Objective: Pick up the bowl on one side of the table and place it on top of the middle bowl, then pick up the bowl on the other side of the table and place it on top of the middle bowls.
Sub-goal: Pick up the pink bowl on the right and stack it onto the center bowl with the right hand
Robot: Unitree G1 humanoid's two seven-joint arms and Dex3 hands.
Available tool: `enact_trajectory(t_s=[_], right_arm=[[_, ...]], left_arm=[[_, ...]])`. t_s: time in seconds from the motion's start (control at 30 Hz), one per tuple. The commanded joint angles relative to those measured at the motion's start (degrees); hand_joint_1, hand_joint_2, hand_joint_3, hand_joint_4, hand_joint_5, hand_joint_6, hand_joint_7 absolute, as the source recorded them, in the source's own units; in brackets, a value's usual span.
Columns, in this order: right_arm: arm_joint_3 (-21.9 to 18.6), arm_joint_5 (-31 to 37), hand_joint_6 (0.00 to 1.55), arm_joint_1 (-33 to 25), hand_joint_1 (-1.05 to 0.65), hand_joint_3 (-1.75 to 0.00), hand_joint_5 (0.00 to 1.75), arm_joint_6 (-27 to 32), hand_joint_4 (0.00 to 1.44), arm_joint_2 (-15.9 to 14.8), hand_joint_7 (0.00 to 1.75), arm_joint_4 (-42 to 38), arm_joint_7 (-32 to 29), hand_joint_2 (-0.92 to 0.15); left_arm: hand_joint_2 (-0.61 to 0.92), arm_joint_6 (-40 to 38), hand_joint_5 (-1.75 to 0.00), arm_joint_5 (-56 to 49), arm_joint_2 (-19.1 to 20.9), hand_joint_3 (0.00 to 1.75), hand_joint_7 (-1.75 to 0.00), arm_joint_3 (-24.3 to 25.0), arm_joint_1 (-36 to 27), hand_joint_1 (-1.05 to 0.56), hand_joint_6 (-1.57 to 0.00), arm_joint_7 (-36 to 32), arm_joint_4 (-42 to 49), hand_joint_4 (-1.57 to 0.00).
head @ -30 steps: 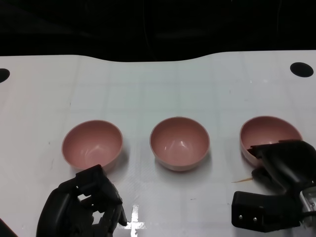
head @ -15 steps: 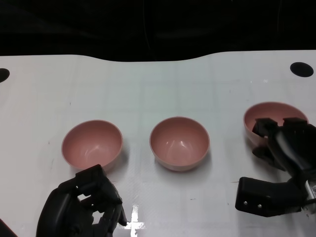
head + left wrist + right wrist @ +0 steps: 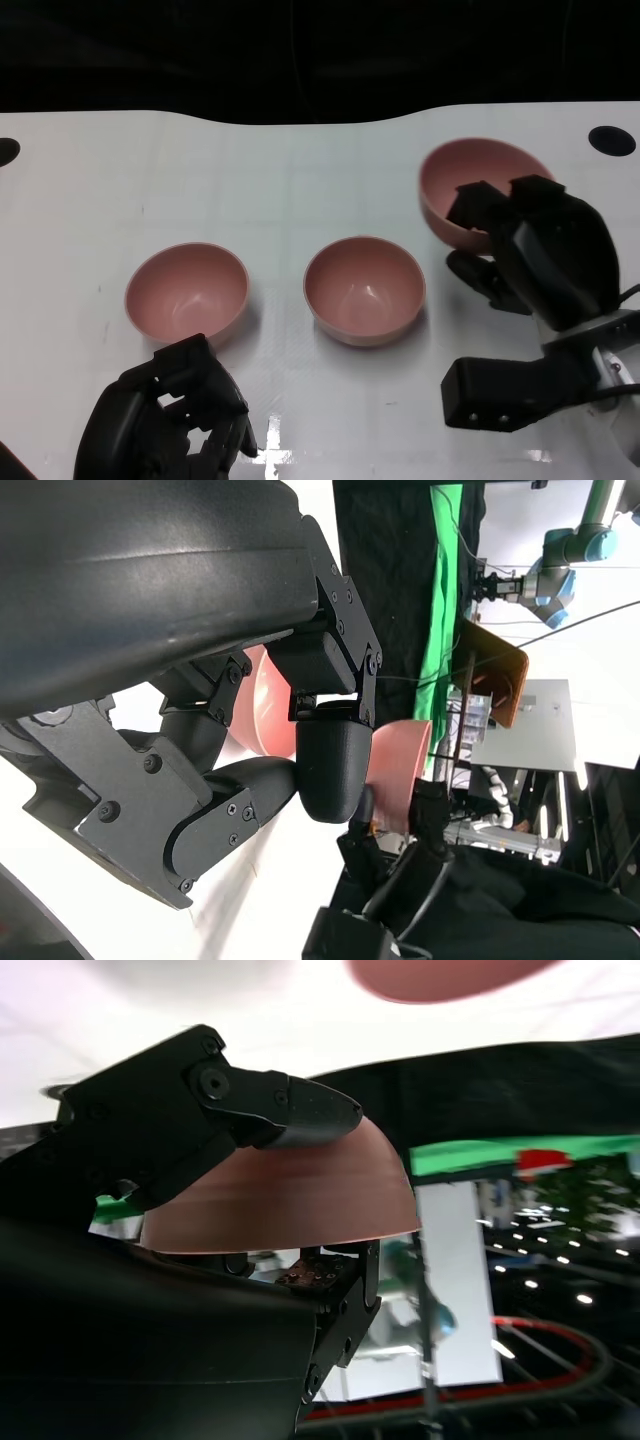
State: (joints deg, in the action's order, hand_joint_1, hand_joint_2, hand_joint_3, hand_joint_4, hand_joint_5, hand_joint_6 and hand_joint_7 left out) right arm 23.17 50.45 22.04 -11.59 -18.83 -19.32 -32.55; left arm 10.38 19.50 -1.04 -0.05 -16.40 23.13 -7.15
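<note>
A pink bowl [image 3: 478, 185] is lifted above the white table [image 3: 300, 180], clamped at its near rim by the right hand [image 3: 535, 255], fingers hooked over the edge into the bowl and others pressing its outer wall. It looks rigid, light and smooth, likely slippery, so the rim pinch is the sensible hold. To the hand's left sits the middle bowl [image 3: 364, 289], beyond it the left bowl [image 3: 187, 293]. The left hand [image 3: 170, 415] rests just in front of that bowl, fingers curled in, grasping nothing.
</note>
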Motion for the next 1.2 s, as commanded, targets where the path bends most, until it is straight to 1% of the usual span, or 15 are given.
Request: enact_trajectory(t_s=[0.03, 0.17, 0.27, 0.33, 0.4, 0.53, 0.6, 0.67, 0.73, 0.83, 0.9, 0.97, 1.03, 1.17, 1.2], right_arm=[[0.8, -0.6, 0.77, 0.2, -0.19, -1.15, 1.75, -2.8, 1.00, 0.0, 1.75, 1.3, 0.9, -0.31], [2.3, -0.8, 0.77, 1.9, -0.19, -1.24, 1.75, -6.3, 1.01, 0.9, 1.75, 0.1, 2.2, -0.31], [3.3, -0.9, 0.78, 3.2, -0.17, -1.32, 1.75, -7.8, 1.00, 1.8, 1.75, -0.9, 4.3, -0.23], [4.3, -0.1, 0.77, 4.3, -0.13, -1.23, 1.75, -8.4, 0.99, 2.5, 1.75, -2.4, 4.8, -0.20], [5.3, 0.4, 0.77, 5.4, -0.12, -1.16, 1.75, -8.8, 0.99, 3.1, 1.75, -4.0, 5.5, -0.21], [6.9, 1.3, 0.77, 7.2, -0.15, -1.22, 1.75, -9.5, 0.99, 4.3, 1.75, -7.6, 4.9, -0.28], [8.0, 2.4, 0.80, 8.1, -0.16, -1.17, 1.75, -9.4, 0.99, 4.8, 1.64, -9.6, 4.3, -0.30], [8.9, 3.3, 0.88, 8.9, -0.18, -1.02, 1.75, -9.3, 0.99, 5.3, 1.34, -11.5, 4.1, -0.38], [9.5, 3.9, 0.93, 9.5, -0.19, -0.96, 1.75, -8.9, 0.99, 5.7, 1.20, -13.1, 3.9, -0.42], [10.1, 4.7, 0.92, 10.2, -0.19, -0.98, 1.75, -8.3, 0.98, 6.1, 1.21, -15.0, 3.6, -0.44], [10.8, 5.5, 0.88, 10.8, -0.19, -1.05, 1.75, -7.8, 0.98, 6.4, 1.36, -16.7, 3.1, -0.41], [11.7, 6.3, 0.86, 11.3, -0.19, -1.06, 1.75, -6.7, 0.96, 6.4, 1.37, -17.9, 3.8, -0.40], [12.1, 6.0, 0.89, 11.5, -0.20, -0.97, 1.75, -6.5, 0.92, 6.5, 1.20, -18.6, 4.9, -0.44], [11.9, 4.1, 0.91, 11.1, -0.30, -0.48, 1.03, -5.1, 0.87, 6.3, 0.49, -17.7, 11.1, -0.75], [11.7, 3.4, 0.90, 10.9, -0.32, -0.38, 0.93, -4.6, 0.84, 6.2, 0.36, -17.0, 13.2, -0.82]], left_arm=[[0.42, 0.3, -1.70, -0.3, 0.6, 1.11, -1.40, 0.2, -0.2, -0.46, -0.82, -0.4, -0.1, -0.81], [0.43, 0.6, -1.69, 0.0, 0.6, 1.11, -1.39, 0.2, -0.1, -0.45, -0.82, 0.1, 0.2, -0.81], [0.43, 0.8, -1.69, 0.2, 0.6, 1.10, -1.38, 0.3, 0.0, -0.45, -0.83, 0.3, 0.4, -0.81], [0.43, 0.9, -1.69, 0.3, 0.6, 1.10, -1.38, 0.3, 0.1, -0.45, -0.83, 0.4, 0.5, -0.82], [0.43, 0.8, -1.69, 0.2, 0.7, 1.09, -1.37, 0.2, 0.0, -0.45, -0.83, 0.3, 0.4, -0.82], [0.42, 0.3, -1.67, 0.1, 0.6, 1.10, -1.37, 0.1, -0.2, -0.46, -0.84, -0.2, -0.2, -0.83], [0.42, 0.8, -1.68, -0.3, 0.6, 1.10, -1.38, 0.0, -0.4, -0.46, -0.84, -0.2, -0.1, -0.83], [0.42, 1.2, -1.68, -0.4, 0.6, 1.10, -1.38, 0.0, -0.4, -0.46, -0.84, -0.1, 0.1, -0.83], [0.42, 0.9, -1.68, -0.1, 0.5, 1.10, -1.39, 0.0, -0.5, -0.46, -0.83, -0.1, 0.0, -0.82], [0.42, 0.8, -1.68, 0.1, 0.5, 1.10, -1.39, 0.0, -0.5, -0.46, -0.83, 0.0, -0.2, -0.82], [0.42, 1.0, -1.68, -0.2, 0.5, 1.09, -1.39, -0.1, -0.5, -0.47, -0.83, -0.2, -0.2, -0.82], [0.43, 1.3, -1.68, -0.6, 0.5, 1.09, -1.38, 0.0, -0.5, -0.47, -0.83, -0.3, 0.0, -0.82], [0.43, 1.1, -1.68, -0.6, 0.5, 1.08, -1.38, -0.1, -0.6, -0.46, -0.83, -0.5, -0.1, -0.82], [0.43, 0.9, -1.67, -0.4, 0.4, 1.07, -1.38, -0.1, -0.6, -0.46, -0.83, -0.4, -0.3, -0.82], [0.43, 0.9, -1.67, -0.4, 0.4, 1.07, -1.38, -0.1, -0.6, -0.47, -0.83, -0.5, -0.2, -0.82]])
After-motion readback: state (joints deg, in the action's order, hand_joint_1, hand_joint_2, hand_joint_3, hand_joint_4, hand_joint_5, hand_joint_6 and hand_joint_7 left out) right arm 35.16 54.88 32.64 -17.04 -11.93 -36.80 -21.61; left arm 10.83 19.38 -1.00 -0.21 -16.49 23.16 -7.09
